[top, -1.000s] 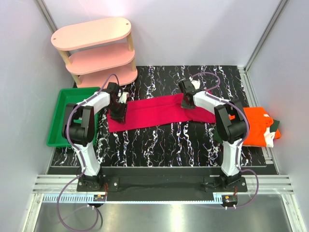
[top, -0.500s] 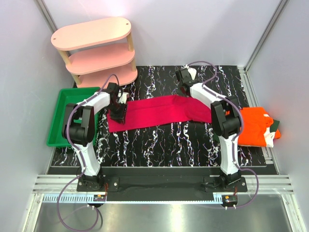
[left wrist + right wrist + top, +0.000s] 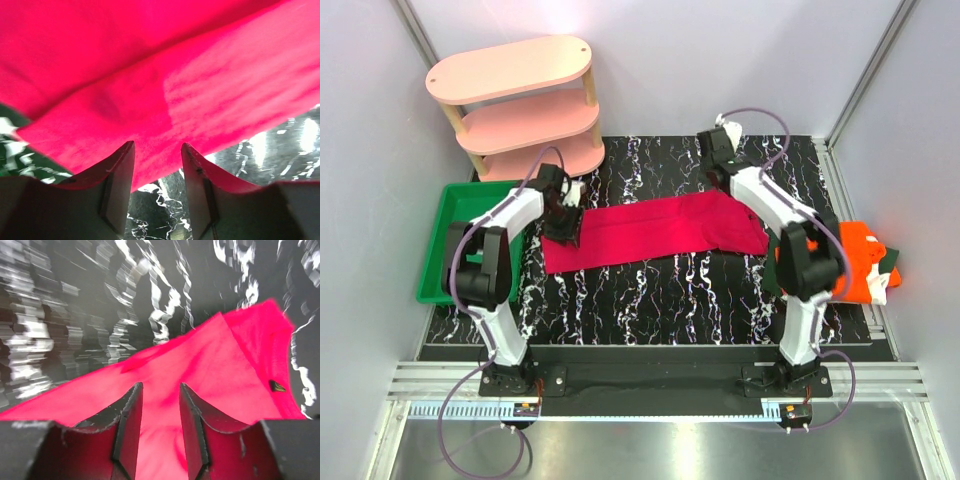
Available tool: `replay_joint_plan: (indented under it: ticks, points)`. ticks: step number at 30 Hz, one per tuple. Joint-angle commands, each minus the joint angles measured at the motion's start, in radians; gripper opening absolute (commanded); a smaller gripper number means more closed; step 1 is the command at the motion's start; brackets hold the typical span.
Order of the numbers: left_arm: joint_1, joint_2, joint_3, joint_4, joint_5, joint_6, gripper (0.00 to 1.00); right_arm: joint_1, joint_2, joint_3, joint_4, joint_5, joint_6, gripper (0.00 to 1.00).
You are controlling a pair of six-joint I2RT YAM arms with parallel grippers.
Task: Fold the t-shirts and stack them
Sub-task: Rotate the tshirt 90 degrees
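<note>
Crimson t-shirt (image 3: 650,230) lies mid-table as a long flat band running left to right, folded lengthwise. Left hand (image 3: 157,145) sits low over the band's left end, fingers moderately apart. Only cloth and marble show in the gap, nothing pinched. Right hand (image 3: 160,386) hovers off the band's far right corner, also moderately open and empty, with the collar end and a small tag below it.

Risks:
- Both hands are free of the cloth, so the next pinch can catch one layer only and peel the lengthwise fold open.
- The left hand is so close to the cloth edge that a sideways move likely drags or bunches that end.
- An uneven lift between the two ends would skew the band.
- The right arm reaches out across the orange t-shirt (image 3: 850,255), which lies at the right table (image 3: 650,300) edge on a dark green t-shirt (image 3: 892,257). A low swing back could snag or shove that pile.

Around:
- A green tray (image 3: 438,262) sits at the left edge, just beside the left arm.
- A pink shelf (image 3: 510,68) stands far left, close behind the cloth's left end.
- Nothing lies on the band itself. The only things in the way are the right arm, which covers part of the orange pile, and the band's right end, which lies near that pile.
</note>
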Motion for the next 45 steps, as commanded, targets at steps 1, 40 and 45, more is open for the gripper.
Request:
replay_joint_plan:
  ticks: [1,40,45]
  points:
    - [0.005,-0.08,0.133,0.063,-0.032,0.017,0.48,0.052,-0.273,-0.097,0.042,0.005,0.019,0.43]
    - [0.065,0.256,0.284,0.066,-0.177,0.072,0.0,0.038,-0.081,-0.384,-0.044,0.123,0.376,0.0]
    - [0.065,0.284,0.308,0.038,-0.183,0.077,0.0,0.026,-0.074,-0.412,-0.062,0.12,0.372,0.0]
